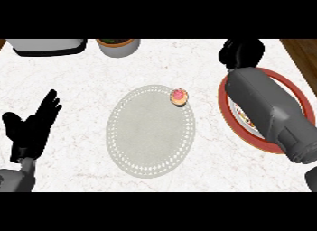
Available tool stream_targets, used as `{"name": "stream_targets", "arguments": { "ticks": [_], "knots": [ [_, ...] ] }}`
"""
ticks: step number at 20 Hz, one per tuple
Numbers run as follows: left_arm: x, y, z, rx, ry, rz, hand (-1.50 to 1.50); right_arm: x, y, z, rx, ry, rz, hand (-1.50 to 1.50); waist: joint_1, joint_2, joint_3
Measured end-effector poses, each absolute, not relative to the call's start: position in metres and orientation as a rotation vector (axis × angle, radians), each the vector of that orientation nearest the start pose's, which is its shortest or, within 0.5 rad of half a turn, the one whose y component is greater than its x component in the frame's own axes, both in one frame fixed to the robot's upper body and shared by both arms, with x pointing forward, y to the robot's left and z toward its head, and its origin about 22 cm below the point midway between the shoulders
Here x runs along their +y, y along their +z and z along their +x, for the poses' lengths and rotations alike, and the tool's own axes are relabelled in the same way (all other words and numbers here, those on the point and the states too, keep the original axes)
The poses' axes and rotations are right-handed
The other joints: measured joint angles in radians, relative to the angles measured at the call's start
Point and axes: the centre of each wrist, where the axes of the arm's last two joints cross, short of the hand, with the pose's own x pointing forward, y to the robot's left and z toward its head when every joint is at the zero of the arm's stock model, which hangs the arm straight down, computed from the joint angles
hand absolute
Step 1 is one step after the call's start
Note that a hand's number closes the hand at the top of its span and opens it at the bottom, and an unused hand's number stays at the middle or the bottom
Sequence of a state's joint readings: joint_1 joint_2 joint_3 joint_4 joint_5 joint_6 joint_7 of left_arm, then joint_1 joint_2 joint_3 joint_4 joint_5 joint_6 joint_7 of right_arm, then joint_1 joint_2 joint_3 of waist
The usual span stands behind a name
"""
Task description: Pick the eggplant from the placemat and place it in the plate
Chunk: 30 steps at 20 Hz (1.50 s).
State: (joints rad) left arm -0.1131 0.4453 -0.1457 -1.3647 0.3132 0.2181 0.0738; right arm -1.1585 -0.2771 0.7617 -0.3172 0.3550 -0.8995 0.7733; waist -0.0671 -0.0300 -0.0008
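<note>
Item: small pink-topped cake (179, 97) (no eggplant shows), round, on the placemat (147, 144) at its far-right edge, left of the plate (295, 90). Right robot hand (240, 52) is nearer, beyond the plate; its grasp cannot be told. Left robot hand (30, 128) is released, resting at lower left.

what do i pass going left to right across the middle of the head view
left robot hand → placemat → small pink-topped item on the placemat's far right part → red-rimmed plate, partly under the right forearm
</note>
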Motion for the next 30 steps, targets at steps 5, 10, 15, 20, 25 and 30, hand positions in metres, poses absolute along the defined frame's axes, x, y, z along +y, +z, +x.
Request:
{"name": "stream_targets", "arguments": {
  "ticks": [5,10,15,20,25,30],
  "knots": [
    [0.308,0.015,0.269,-1.368,-0.035,0.223,0.0,-0.216,0.061,0.432,-1.187,0.219,-1.426,1.5,-0.002,0.002,0.0],
    [0.303,0.021,0.272,-1.383,-0.042,0.214,0.0,-0.263,0.042,0.405,-1.084,0.244,-1.403,1.5,0.015,0.011,0.0],
    [0.299,0.019,0.275,-1.395,-0.05,0.205,0.0,-0.297,0.034,0.376,-1.044,0.187,-1.245,-1.5,0.03,0.021,0.001],
    [0.293,0.017,0.276,-1.397,-0.063,0.181,0.0,-0.317,0.032,0.347,-1.138,0.198,-1.206,-1.5,0.047,0.025,0.001],
    [0.289,0.015,0.278,-1.399,-0.068,0.188,0.0,-0.314,0.059,0.343,-1.397,0.162,-1.205,-1.5,0.047,0.025,0.001],
    [0.289,0.016,0.277,-1.391,-0.063,0.189,0.0,-0.296,0.091,0.33,-1.601,0.042,-1.091,-1.5,0.042,0.021,0.001]
  ]
}}
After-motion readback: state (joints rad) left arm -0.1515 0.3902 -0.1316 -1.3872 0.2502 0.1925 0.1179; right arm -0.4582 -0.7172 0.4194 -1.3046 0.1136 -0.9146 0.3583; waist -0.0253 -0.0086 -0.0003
